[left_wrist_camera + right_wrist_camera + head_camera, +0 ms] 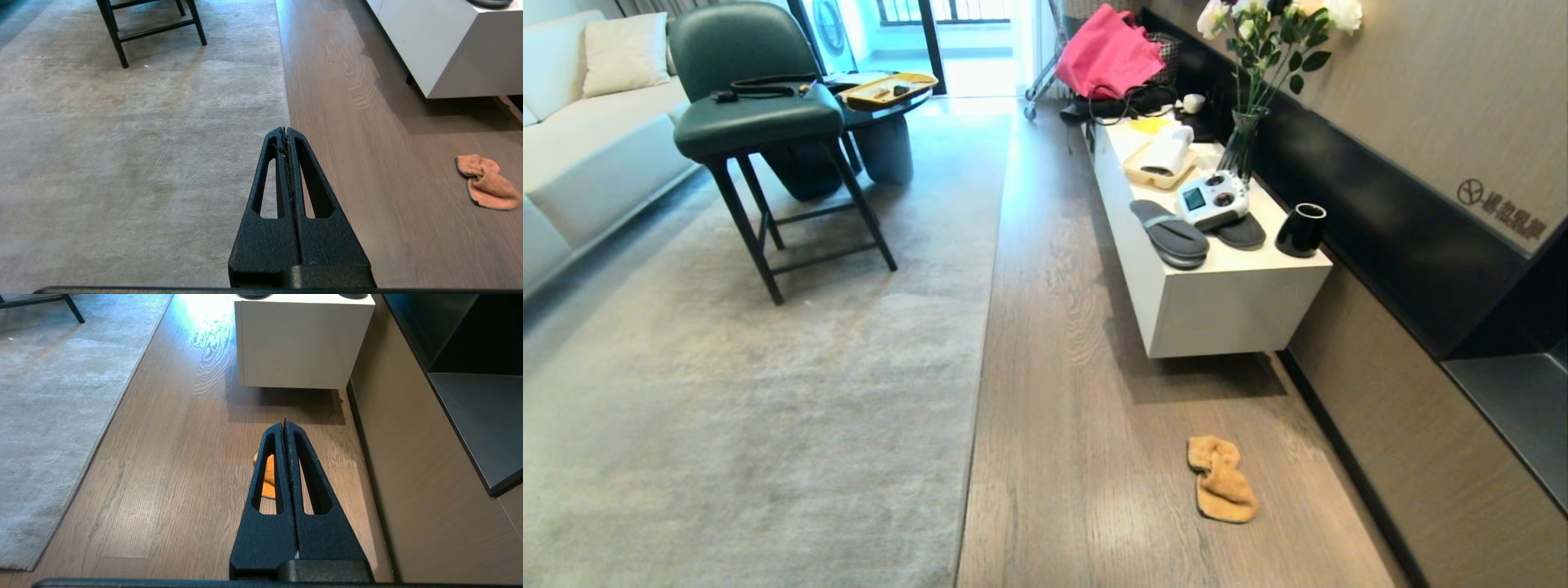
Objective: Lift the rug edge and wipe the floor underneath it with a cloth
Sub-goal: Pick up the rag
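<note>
Left claw (287, 130), right claw (285, 422): matte black, grainy texture, tapered fingers with long triangular cut-outs.

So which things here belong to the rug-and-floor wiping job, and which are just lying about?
Belongs to the job:
cloth, crumpled on the floor
rug edge, lying flat
left gripper, shut, held above the rug edge
right gripper, shut, held above the cloth

Just lying about:
chair
slippers on the cabinet
controller
black cup
vase
pink bag

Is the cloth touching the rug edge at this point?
Apart. The head view shows the cloth lying on the floor with a wide strip of bare planks between it and the rug edge; the left wrist view agrees.
</note>
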`<state>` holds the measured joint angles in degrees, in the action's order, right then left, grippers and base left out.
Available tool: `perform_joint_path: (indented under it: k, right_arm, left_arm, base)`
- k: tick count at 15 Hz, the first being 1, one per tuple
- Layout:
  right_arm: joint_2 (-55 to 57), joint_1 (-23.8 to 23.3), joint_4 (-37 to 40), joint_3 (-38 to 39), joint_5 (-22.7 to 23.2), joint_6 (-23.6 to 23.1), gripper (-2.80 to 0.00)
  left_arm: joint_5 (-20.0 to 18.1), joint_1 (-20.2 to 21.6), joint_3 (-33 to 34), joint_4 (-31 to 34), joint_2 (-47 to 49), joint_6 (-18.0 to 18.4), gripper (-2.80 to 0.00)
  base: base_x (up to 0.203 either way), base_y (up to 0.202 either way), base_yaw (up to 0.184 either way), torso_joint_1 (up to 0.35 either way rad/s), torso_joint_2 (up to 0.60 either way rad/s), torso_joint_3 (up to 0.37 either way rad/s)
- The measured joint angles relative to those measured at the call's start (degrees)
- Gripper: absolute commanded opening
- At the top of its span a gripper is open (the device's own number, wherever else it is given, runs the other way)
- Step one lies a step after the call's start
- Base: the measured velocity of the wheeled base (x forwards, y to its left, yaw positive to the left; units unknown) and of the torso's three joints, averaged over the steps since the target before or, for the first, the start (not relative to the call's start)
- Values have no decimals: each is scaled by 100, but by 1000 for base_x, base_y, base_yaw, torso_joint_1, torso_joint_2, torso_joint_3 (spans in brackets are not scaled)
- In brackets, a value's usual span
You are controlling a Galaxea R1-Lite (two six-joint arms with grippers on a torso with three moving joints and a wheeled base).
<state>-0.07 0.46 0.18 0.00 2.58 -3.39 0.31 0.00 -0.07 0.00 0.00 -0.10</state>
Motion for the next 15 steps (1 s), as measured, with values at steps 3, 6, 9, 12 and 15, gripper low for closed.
perform_joint_path:
  k: [3, 6, 9, 12, 15]
  right_arm:
    - [0, 5, 0, 0, 0, 0, -280]
    - [0, 2, 0, 0, 2, 1, -280]
    - [0, 0, 0, 0, 0, -2, -280]
    - [0, 2, -2, 0, 2, 0, -280]
    - [0, 0, 0, 0, 2, 0, -280]
  left_arm:
    - [0, 0, 0, -2, 0, 2, -280]
    - [0, 0, -2, -5, 0, 2, -280]
    - [1, 0, -2, -6, 0, 5, -280]
    - [1, 0, -2, -7, 0, 2, -280]
    - [2, 0, 0, -7, 0, -5, -280]
  base:
    - [0, 0, 0, 0, 0, 0]
    - [0, 0, 0, 0, 0, 0]
    - [0, 0, 0, 0, 0, 0]
    - [0, 0, 0, 0, 0, 0]
    - [0, 0, 0, 0, 0, 0]
